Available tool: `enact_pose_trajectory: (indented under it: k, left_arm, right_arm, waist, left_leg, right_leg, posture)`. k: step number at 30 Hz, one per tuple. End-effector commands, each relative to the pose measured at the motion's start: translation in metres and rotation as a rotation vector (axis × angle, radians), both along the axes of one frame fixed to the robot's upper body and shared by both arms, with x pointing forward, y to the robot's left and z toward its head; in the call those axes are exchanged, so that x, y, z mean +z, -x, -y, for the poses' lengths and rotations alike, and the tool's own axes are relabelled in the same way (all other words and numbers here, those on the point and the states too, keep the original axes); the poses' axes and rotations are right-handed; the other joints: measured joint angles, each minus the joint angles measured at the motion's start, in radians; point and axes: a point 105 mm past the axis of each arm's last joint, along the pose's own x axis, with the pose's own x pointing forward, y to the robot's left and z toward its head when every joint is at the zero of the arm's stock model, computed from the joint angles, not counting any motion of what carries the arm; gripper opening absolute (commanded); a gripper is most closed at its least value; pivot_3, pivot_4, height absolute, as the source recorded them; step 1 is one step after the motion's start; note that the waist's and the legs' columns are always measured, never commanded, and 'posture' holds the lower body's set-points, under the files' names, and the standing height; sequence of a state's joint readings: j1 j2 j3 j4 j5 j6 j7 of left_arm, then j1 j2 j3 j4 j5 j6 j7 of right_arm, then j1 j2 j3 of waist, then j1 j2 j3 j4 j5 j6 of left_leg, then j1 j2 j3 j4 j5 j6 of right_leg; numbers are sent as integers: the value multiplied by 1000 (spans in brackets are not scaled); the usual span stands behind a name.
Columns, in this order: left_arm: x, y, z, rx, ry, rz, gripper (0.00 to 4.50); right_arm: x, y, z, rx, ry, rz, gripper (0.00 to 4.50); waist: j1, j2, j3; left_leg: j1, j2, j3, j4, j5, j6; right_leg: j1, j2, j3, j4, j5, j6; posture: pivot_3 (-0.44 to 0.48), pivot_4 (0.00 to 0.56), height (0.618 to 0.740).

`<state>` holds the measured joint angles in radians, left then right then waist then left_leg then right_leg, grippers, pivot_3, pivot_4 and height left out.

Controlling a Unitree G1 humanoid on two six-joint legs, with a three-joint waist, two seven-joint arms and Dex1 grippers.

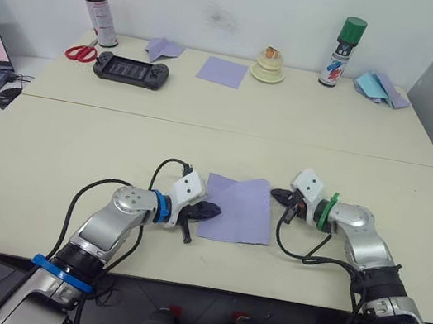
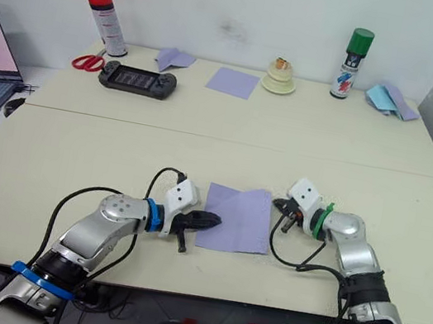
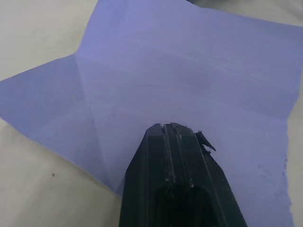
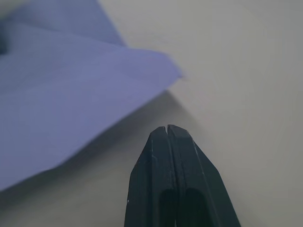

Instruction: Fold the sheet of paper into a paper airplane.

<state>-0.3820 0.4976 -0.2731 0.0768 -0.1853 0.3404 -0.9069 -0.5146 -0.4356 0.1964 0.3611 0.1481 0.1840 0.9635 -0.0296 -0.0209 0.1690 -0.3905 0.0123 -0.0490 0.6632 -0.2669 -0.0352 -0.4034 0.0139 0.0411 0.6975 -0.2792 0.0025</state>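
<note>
Sheet of paper [image 1: 240,209]: lavender, creased, lying on the near tabletop [image 1: 56,167] between the two hands; its left corner is creased but opened out.
Left hand [image 1: 213,210]: fingers pressed together, tips resting on the sheet's left edge, nothing clamped between them.
Right hand [image 1: 277,195]: fingers together, empty, just beside the sheet's upper right corner, which lifts slightly off the tabletop.
Far tabletop: black game console [image 1: 130,70], red scissors [image 1: 80,52], a smooth lavender square [image 1: 222,71], two spray cans.
</note>
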Motion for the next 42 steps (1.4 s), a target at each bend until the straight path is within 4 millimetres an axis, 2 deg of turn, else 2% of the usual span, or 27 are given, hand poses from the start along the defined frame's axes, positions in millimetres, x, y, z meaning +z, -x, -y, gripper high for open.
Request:
enact_pose_trajectory:
  k: [1,4,9,13,18,24,27,30,33,36,38,42]
  left_arm:
    - [-20,7,-2,-5,-51,-66,0]
    - [-21,8,-3,-14,-59,-64,0]
    - [-21,9,-5,-28,-63,-64,0]
    - [-21,9,-6,-33,-73,-60,0]
    - [-17,8,-12,-39,-88,-53,0]
    - [-8,10,-38,-34,-129,-42,0]
    - [7,6,-51,-18,-123,-12,0]
    - [32,1,-55,-3,-61,21,0]
    - [56,-1,-50,-17,21,48,0]
    - [66,0,-36,-58,55,85,0]
    - [62,1,-27,-68,56,81,0]
    - [29,10,-16,-111,-41,51,0]
  right_arm:
    - [13,24,-27,118,-152,-116,15]
    - [20,28,-40,107,-223,-132,15]
    - [33,22,-55,69,-317,-117,15]
    - [34,17,-70,66,-306,-68,15]
    - [8,16,-83,50,-207,-53,15]
    - [-8,15,-83,43,-134,-50,15]
    - [-13,16,-83,48,-104,-48,15]
    - [-15,16,-83,42,-100,-49,15]
    - [-16,16,-83,39,-99,-51,15]
    - [-17,15,-82,36,-96,-52,15]
    - [-17,15,-82,32,-97,-51,15]
    - [-15,8,-80,8,-108,-44,15]
  waist:
    - [0,1,0]
    - [0,1,-1]
    - [0,2,-1]
    - [-1,2,-1]
    - [-2,2,-1]
    - [-5,2,-2]
    - [-6,2,-2]
    - [-4,2,-2]
    - [-4,2,-2]
    - [-4,1,-2]
    - [-3,1,-2]
    - [-6,1,-2]
  left_leg:
    - [0,0,0,0,0,0]
    - [0,0,0,0,0,0]
    - [0,0,0,0,0,0]
    - [0,0,0,0,0,0]
    - [0,0,0,0,0,0]
    - [0,0,0,0,0,0]
    - [1,1,0,-1,0,0]
    - [1,1,0,-1,0,0]
    - [1,0,0,-1,0,0]
    - [0,0,0,0,0,0]
    - [0,0,0,0,0,0]
    - [1,1,0,-1,0,0]
  right_leg:
    - [0,0,0,0,0,0]
    - [0,0,0,1,0,0]
    - [0,0,0,0,0,0]
    - [0,0,0,0,0,0]
    - [0,0,0,0,0,0]
    - [-1,1,0,0,0,0]
    - [-1,1,0,0,0,0]
    - [-1,2,-1,0,0,0]
    - [-1,2,0,0,0,0]
    - [-1,1,0,0,0,0]
    - [-1,1,0,0,0,0]
    - [-1,2,0,0,0,0]
  posture:
    - [0,150,740]
    - [0,150,740]
    - [0,150,740]
    - [0,150,740]
    - [0,150,740]
    - [0,150,740]
    - [0,150,740]
    - [0,150,740]
    - [0,150,740]
    - [0,150,740]
    - [0,150,740]
    - [0,150,740]
